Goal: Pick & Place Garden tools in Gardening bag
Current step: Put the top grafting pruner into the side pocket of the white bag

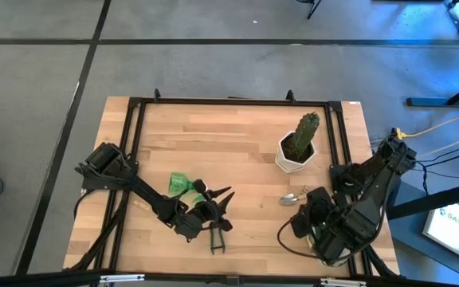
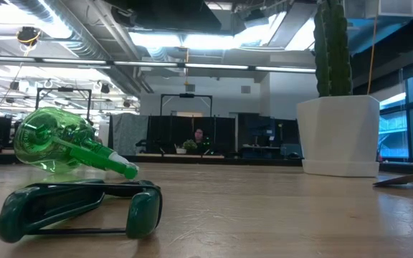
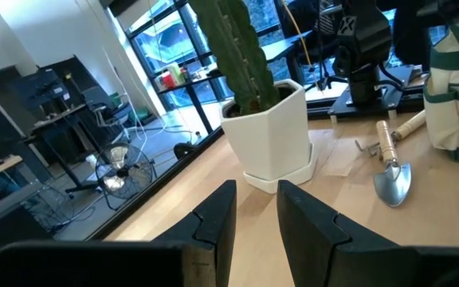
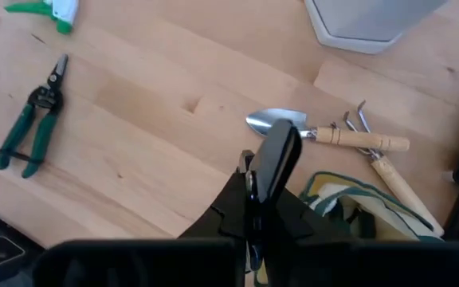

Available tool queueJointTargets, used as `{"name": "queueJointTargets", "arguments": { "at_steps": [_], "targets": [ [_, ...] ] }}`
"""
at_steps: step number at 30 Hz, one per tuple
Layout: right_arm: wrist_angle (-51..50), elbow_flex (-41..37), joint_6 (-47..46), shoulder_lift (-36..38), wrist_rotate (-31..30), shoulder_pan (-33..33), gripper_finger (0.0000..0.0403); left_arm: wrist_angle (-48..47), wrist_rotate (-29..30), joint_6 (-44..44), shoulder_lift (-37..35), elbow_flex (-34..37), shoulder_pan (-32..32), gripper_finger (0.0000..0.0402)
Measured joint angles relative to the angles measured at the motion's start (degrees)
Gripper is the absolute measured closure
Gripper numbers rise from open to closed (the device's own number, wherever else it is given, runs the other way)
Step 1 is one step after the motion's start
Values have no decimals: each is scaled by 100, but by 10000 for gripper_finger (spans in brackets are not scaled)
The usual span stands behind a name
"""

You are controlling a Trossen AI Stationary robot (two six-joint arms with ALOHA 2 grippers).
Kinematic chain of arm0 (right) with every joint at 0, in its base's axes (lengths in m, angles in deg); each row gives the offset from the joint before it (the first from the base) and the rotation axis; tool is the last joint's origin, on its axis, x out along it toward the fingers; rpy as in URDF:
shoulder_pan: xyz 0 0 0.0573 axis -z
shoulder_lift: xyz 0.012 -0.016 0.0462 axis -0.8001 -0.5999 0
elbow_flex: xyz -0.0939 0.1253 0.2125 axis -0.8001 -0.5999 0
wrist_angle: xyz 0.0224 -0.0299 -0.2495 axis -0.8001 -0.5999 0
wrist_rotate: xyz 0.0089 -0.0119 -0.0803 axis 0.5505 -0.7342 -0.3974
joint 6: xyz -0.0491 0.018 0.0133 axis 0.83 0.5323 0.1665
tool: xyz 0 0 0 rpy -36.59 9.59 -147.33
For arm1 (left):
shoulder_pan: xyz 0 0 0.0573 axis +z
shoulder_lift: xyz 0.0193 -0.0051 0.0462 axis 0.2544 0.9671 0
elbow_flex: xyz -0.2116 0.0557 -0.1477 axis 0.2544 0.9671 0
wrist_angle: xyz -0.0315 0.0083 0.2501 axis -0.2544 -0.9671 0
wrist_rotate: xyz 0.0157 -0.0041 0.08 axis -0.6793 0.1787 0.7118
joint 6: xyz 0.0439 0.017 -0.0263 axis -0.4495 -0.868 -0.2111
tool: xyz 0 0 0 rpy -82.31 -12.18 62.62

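The shears [image 4: 32,119] lie flat on the wooden table [image 1: 237,143], near its front edge and left of centre, with the green spray bottle [image 1: 179,183] tipped on its side just behind them. The shears look stiff and fairly light: thin dark metal blades, rubbery green handles looped at the ends by a wire catch. The coated handles give a soft, non-slip hold, so a pinch across both handles near the pivot seems the safest place; the blades are narrow and slick. The bottle is glossy clear-green plastic, rounded and likely to roll or squirm under a pinch; its neck below the white nozzle looks the better spot.

To the right, a trowel [image 4: 325,132] with a shiny metal scoop and pale wooden handle lies beside a small fork [image 4: 381,159] with the same handle. Both are rigid, and the round wooden grips offer some friction. The bag [image 4: 357,211], soft khaki fabric with dark green trim, sits at the near right and will sag if pushed.

The left gripper [image 3: 253,211] hovers over the shears and bottle, its fingers a narrow gap apart and holding nothing. The right gripper [image 4: 269,171] hangs above the bag, fingers clenched together and empty. A cactus [image 1: 305,131] in a white hexagonal pot [image 1: 293,155] stands at the far right.
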Motion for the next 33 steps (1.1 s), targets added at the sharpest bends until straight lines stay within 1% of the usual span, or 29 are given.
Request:
{"name": "queueJointTargets", "arguments": {
  "at_steps": [6, 15, 18, 20, 22, 24, 27, 30, 31, 33],
  "targets": [
    [-2, -155, -52, 0, 277, 64, 389, 2, 0, -31, 0, 0, -21, 313],
    [0, -157, 173, 83, 293, 62, 389, 0, 0, -33, 0, 0, -18, 313],
    [2, -157, 367, 131, 293, 62, 389, 2, -1, -2, 0, 0, -18, 313],
    [0, -157, 627, 183, 184, 60, 389, 0, -132, 69, 0, 0, -12, 313],
    [0, -157, 844, 222, 18, 62, 389, 2, -634, 169, 0, 0, 29, 313],
    [2, -157, 1037, 268, -148, 64, 389, 2, -1444, 320, 0, 0, 118, 313],
    [-1, -157, 1466, 327, -439, 57, 389, 0, -2956, 589, 0, 0, 319, 313],
    [0, -157, 1875, 329, -521, 18, 389, 0, -4644, 873, 0, 0, 573, 313],
    [0, -157, 2021, 331, -551, 0, 389, 0, -5136, 942, 0, 0, 657, 313],
    [0, -154, 2296, 332, -645, -39, 389, 11, -5881, 1005, 0, 0, 829, 313]
  ]
}}
